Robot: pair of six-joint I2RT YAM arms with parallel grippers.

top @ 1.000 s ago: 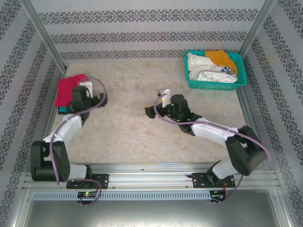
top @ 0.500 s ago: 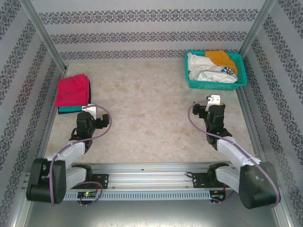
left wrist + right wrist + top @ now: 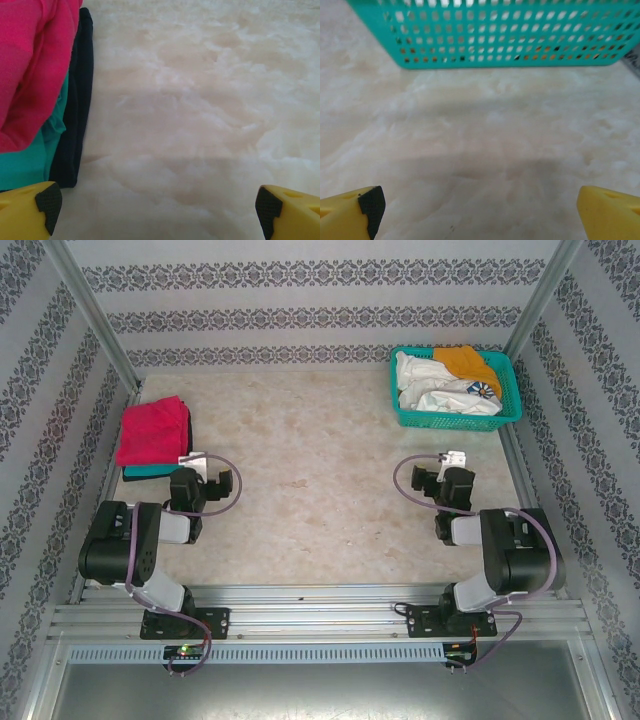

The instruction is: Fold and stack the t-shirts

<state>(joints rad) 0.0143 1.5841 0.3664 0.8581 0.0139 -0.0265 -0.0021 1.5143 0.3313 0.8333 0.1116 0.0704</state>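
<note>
The left gripper (image 3: 157, 204) is hovering with jaws spread wide, gripping nothing, at five o'clock of the folded bright pink-red cloth t-shirt (image 3: 150, 430). That shirt is lying on a teal dark-edged t-shirt (image 3: 25, 165) at ten o'clock on the pale marbled table (image 3: 320, 440). The right gripper (image 3: 479, 202), equally wide and empty, is facing the teal plastic mesh basket (image 3: 495, 47) at one o'clock, which is holding a crumpled white t-shirt (image 3: 425, 390) and an orange t-shirt (image 3: 465, 362).

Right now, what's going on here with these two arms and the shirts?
Nothing is being handled at this moment. The left gripper and the right gripper are both open and empty, held low over the bare table near their bases. A folded pink-red t-shirt lies on top of a teal t-shirt at the table's left edge, beside the left gripper. In the teal basket at the far right, white t-shirts and an orange t-shirt lie bunched and unfolded.
</note>
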